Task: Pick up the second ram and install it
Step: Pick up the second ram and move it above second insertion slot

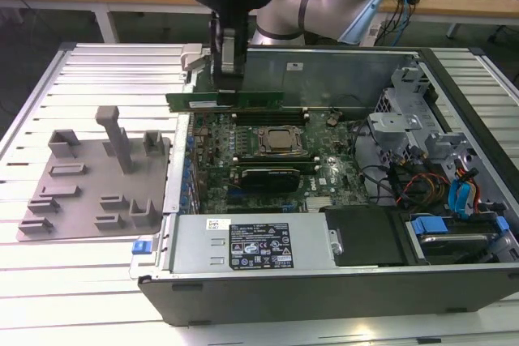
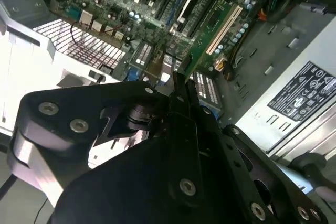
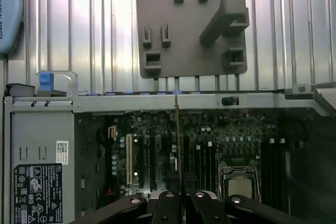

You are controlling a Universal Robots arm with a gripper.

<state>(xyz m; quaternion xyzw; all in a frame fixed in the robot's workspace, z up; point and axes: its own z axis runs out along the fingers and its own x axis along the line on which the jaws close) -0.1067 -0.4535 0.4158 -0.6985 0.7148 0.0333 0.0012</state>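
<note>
In the exterior view my gripper (image 1: 228, 87) is shut on the second ram (image 1: 255, 100), a long green stick held level and on edge. It hangs above the far part of the motherboard (image 1: 268, 155) and the case's left rim, still too far left for the memory slots (image 1: 268, 117) just behind the silver processor (image 1: 280, 142). The stick does not touch a slot. The first wrist view shows the ram (image 3: 177, 135) edge-on as a thin line running out from between the fingertips (image 3: 169, 199). In the second wrist view the dark fingers (image 2: 184, 129) close together above the board.
A grey plastic tray (image 1: 49, 208) with upright posts lies on the slatted table at the exterior view's left. The open computer case (image 1: 324, 289) holds a power supply (image 1: 243, 245) at the front, and drive bays and cables (image 1: 430, 176) at the exterior view's right.
</note>
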